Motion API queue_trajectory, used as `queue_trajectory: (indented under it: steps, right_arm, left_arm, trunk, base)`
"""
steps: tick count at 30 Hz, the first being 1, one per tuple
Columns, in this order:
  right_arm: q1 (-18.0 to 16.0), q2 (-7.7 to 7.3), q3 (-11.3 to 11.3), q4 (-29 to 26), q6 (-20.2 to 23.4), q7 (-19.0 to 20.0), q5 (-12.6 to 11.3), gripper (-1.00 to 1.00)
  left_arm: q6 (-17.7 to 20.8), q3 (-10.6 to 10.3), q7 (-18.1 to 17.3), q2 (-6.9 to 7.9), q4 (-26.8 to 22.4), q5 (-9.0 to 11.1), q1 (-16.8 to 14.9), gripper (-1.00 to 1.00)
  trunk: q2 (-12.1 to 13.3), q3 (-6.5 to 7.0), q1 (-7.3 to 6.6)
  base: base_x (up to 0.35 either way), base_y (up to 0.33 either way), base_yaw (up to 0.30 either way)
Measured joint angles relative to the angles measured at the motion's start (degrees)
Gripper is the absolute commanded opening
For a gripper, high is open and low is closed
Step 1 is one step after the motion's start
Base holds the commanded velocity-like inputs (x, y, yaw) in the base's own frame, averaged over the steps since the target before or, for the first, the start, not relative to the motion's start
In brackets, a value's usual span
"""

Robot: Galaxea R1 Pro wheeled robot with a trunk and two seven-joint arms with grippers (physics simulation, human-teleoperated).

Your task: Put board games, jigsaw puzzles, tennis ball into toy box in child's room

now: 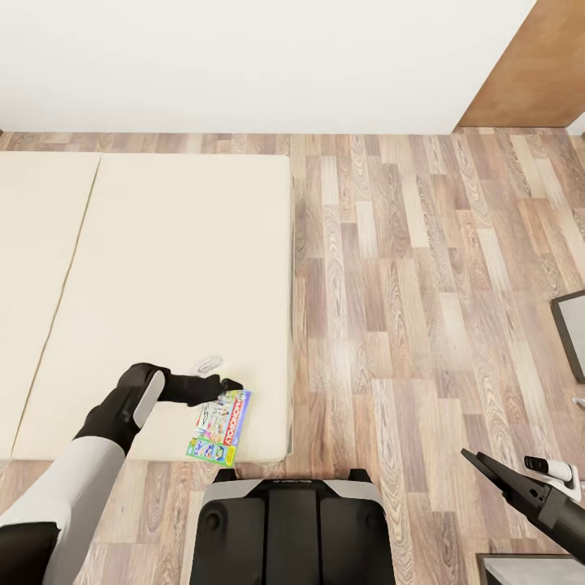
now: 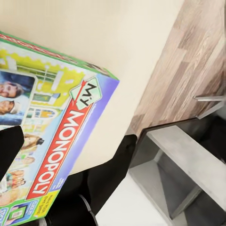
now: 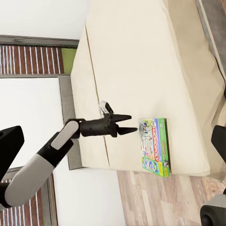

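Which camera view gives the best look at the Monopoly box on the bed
The left wrist view: the Monopoly box is close, its lettering readable. The head view and right wrist view show it small near the bed's edge.

head overhead, wrists nearer, sharing bed (image 1: 162,268)

In the left wrist view, the colourful flat cardboard Monopoly box (image 2: 52,136) runs off the left and lower edges. One black left-gripper fingertip (image 2: 9,146) covers its side. The light grey metal frame (image 2: 188,165) lower right is cropped, identity unclear.
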Motion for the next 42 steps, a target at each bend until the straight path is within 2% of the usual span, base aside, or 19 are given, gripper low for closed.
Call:
queue_trajectory:
  steps: [6, 21, 35, 42]
  right_arm:
    - [0.0, -0.02, 0.0, 0.0, 0.0, 0.0, 0.0, 1.0]
    - [0.0, -0.04, 0.0, 0.0, 0.0, 0.0, 0.0, 1.0]
    - [0.0, 0.0, 0.0, 0.0, 0.0, 0.0, 0.0, 1.0]
    - [0.0, 0.02, 0.0, 0.0, -0.1, 0.0, 0.0, 1.0]
  left_arm:
    - [1.2, -0.1, 0.0, 1.7, -2.9, 0.0, 0.1, 1.0]
    - [1.1, -0.2, 0.1, 4.51, -3.7, -0.6, 0.3, 1.0]
    - [0.8, -0.3, 0.7, 5.65, -3.6, -1.0, 0.6, 1.0]
    - [0.6, -0.3, 1.2, 5.75, -3.5, -2.5, 0.7, 1.0]
  trunk:
    - [0.0, 0.0, 0.0]
    - [0.0, 0.0, 0.0]
    - [0.0, 0.0, 0.0]
    - [0.0, 0.0, 0.0]
  base:
    - [0.0, 0.0, 0.0]
    - [0.0, 0.0, 0.0]
    - [0.0, 0.0, 0.0]
    - [0.0, 0.0, 0.0]
